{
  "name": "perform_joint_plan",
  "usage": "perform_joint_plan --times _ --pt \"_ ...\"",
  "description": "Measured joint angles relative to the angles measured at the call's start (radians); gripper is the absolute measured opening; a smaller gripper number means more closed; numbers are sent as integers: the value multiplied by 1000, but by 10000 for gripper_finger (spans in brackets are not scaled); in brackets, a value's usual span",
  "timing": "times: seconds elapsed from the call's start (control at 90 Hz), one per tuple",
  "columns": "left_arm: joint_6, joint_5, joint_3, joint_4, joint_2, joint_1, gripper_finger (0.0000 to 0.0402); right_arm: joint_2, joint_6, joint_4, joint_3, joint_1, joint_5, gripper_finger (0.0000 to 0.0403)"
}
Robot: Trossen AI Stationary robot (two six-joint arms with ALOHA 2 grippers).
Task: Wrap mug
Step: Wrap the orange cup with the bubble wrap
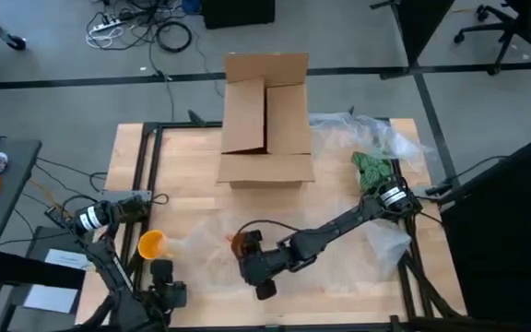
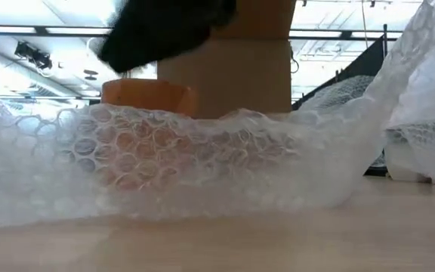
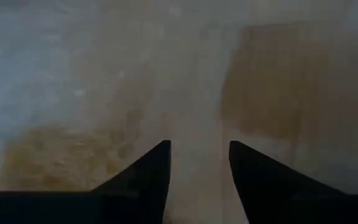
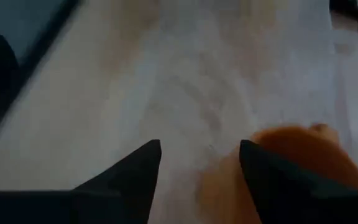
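Two arms work low at the near edge of the worktop (image 1: 339, 189), over a clear bubble sheet (image 2: 202, 162) spread flat across the wood. The mug (image 1: 151, 245) sits near the middle of that sheet, mouth up as far as the high view tells, well away from the left claw (image 1: 167, 293), whose fingers stand apart over the film with nothing between them. The right claw (image 1: 264, 275) hovers near the middle of the sheet, fingers also apart and empty, with the orange (image 4: 306, 155) mug just beside one fingertip. The likely trouble, as I judge it: a claw closing on the slippery film may drag the whole sheet and tip or slide the mug towards the worktop's edge, or pinch only a thin fold that slips out once lifted. A raised hump of bubble film also half hides the mug in the low view, so a finger could bump it unseen. Farther back stands an open cardboard box (image 1: 265, 120), well apart, with a green bundle (image 1: 372, 169) and more loose plastic (image 1: 385, 138) near the right arm's base; none blocks the claws.
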Motion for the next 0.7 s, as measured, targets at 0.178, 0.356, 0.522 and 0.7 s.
perform_joint_plan --times 0.178,0.356,0.522,0.7 --pt "-5 29 -46 86 -1 -1 147 -45 -10 14 0 51 58 198" --pt "-29 37 -58 92 -3 9 102 -71 -10 25 0 89 91 197" --pt "-101 35 -65 9 1 27 10 -72 -5 24 0 115 112 197" --pt "-112 85 -41 -21 1 32 1 -72 17 19 0 122 119 197"
